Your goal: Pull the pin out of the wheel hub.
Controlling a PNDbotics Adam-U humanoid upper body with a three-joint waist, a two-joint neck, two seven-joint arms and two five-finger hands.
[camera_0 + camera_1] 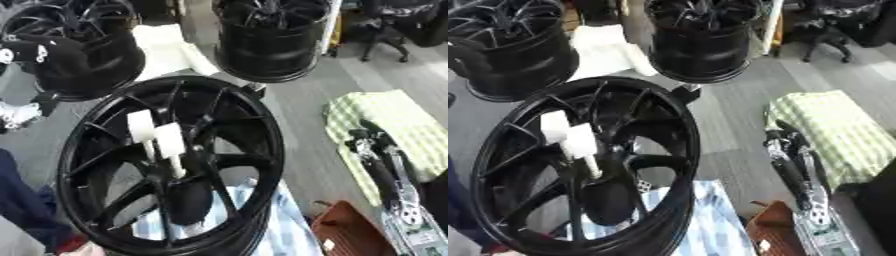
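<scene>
Black wheel hub (pixel 236 145) upright | two white pins (pixel 169 140) at centre | robot hand state: cannot tell

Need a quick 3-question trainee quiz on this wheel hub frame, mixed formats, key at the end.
1. True or false: the white pins are seated in the centre of the nearest wheel hub.
2. How many white pins stand in that hub? A) one B) two C) four
3. Fill in: the cloth on the floor to the right of the hub is checked ____ and white.

Key: 1 true; 2 B; 3 green. The right robot hand is clearly visible in both views.
</scene>
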